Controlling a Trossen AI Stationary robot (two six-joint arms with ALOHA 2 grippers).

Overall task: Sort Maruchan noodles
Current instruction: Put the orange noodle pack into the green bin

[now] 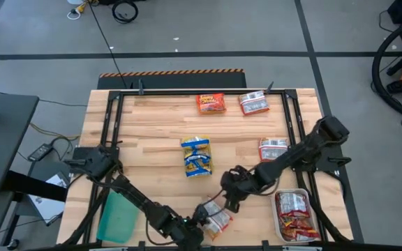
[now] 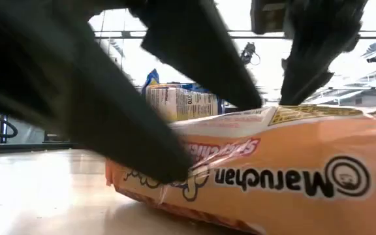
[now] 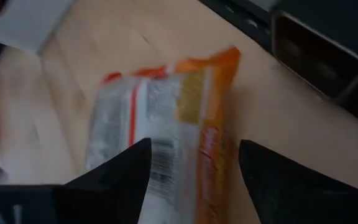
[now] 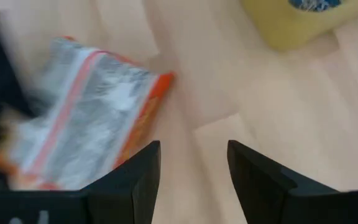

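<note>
An orange and silver Maruchan packet [image 1: 216,217] lies flat on the wood near the table's near edge. My left gripper [image 1: 199,222] is open, with one finger on each side of this packet [image 3: 166,112]. In the low view one dark finger [image 2: 129,130] stands before the packet [image 2: 292,176] and one behind it. My right gripper [image 1: 230,202] is open just beyond the packet [image 4: 86,124], toward the far side, and holds nothing. Blue-and-yellow packets [image 1: 196,157] lie mid-table. An orange packet [image 1: 211,103] and a silver-red one [image 1: 255,103] lie at the far edge, and another silver-red one [image 1: 273,148] lies to the right. My left gripper [image 3: 194,149] has its open fingers on either side of the packet's end, slanting down from the table's left. The packet lies flat on the table. I cannot tell whether either finger touches it.
A white tray [image 1: 283,230] at the near right corner holds red and silver packets. A green tray [image 1: 117,216] sits at the near left. A black frame [image 1: 187,91] runs round the wooden top. Both arms meet close together over the near middle.
</note>
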